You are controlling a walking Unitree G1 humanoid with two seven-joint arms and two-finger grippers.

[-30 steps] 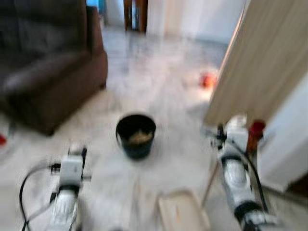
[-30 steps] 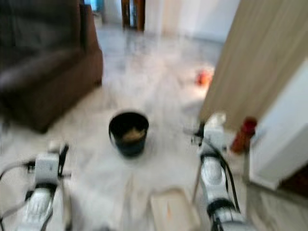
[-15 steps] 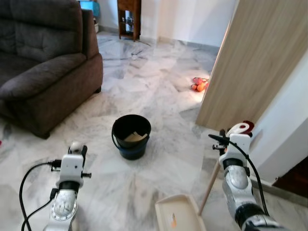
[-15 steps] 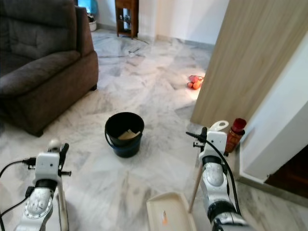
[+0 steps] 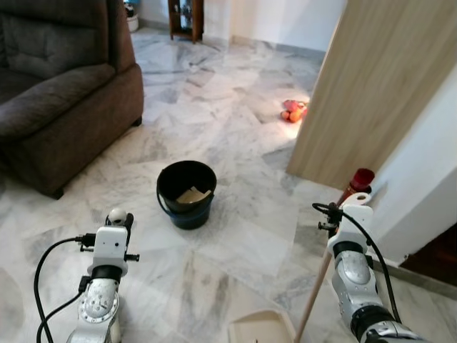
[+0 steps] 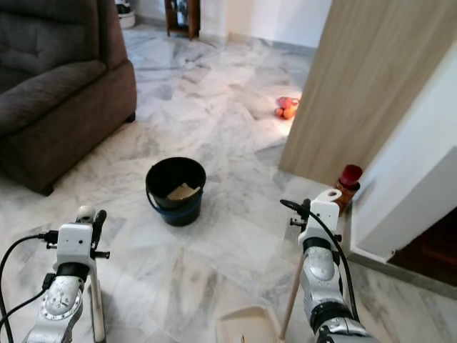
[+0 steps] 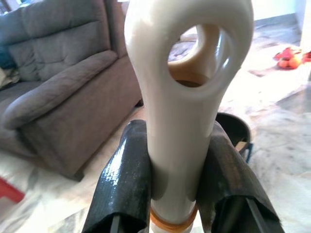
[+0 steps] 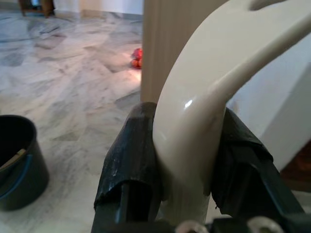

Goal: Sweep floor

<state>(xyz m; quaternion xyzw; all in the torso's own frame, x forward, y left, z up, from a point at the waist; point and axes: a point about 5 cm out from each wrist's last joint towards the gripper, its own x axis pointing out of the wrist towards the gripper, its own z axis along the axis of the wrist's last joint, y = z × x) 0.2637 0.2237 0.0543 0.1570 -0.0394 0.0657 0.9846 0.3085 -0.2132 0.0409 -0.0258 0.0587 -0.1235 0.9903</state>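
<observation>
Left gripper (image 7: 176, 194): jaws clamped on cream broom handle (image 7: 182, 121), loop end up.
Right gripper (image 8: 187, 170): jaws clamped on cream dustpan handle (image 8: 194, 116); wooden shaft (image 6: 290, 304) angled down to dustpan (image 6: 239, 329) on marble floor (image 6: 235, 143).
Black bucket (image 6: 175, 189): stood ahead, between arms.
Sofa (image 6: 50, 78): far left.

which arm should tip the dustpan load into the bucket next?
Right, probably. The right gripper is shut on the dustpan handle, pan below; the left gripper clamps the broom handle. The bucket sits ahead.
</observation>
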